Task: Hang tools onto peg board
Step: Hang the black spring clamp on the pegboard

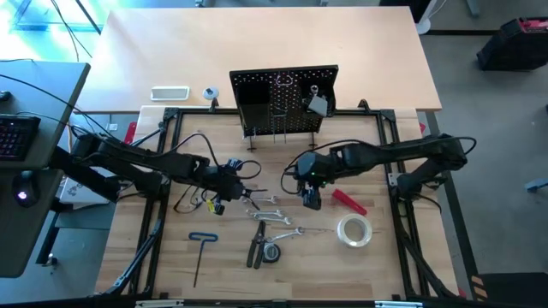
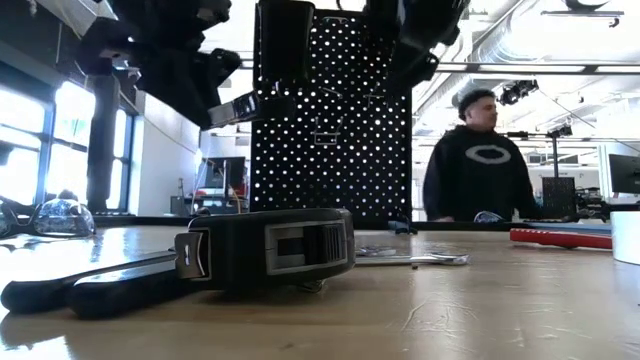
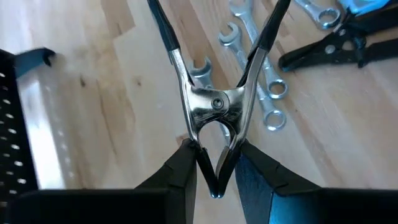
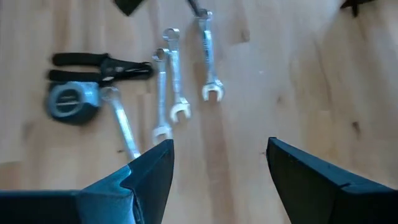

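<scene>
Far left of the table, off the work surface, a white slab (image 1: 169, 92) lies flat, w/ a small round item (image 1: 210, 93) just beside it. L arm reaches in from the left edge; left gripper (image 1: 224, 183) sits over the wood left of centre, fingers (image 3: 180, 168) closed partway on a silver spring clamp, pinching the jaw end so the dark handles fan out ahead of it. Clamp looks lifted clear of the table in the left wrist view; can't tell how high. Safety glasses (image 2: 55, 216) lie at the left edge in the low view.

Below that, a blue T-handle hex key (image 1: 200, 251) lies near the front edge, well apart from the rest. Moving right: silver wrenches (image 1: 272, 216) scattered in the middle, roughly side by side. Dark-handled pliers (image 1: 256, 246) just in front of them, w/ a tape measure (image 1: 272, 253) touching or just beside.

Peg board (image 1: 284, 98) stands upright at the back centre, a grey item (image 1: 316, 104) hanging on its right part.

Right gripper (image 1: 310, 196) hovers right of centre, beside the wrenches, jaws spread wide w/ nothing between them, bare wood below. Red-handled tool (image 1: 348, 201) lies just right of it, then clear tape roll (image 1: 354, 230) nearer the front. In the low view a person (image 2: 480, 160) in a dark hoodie stands behind the table, right of the board
</scene>
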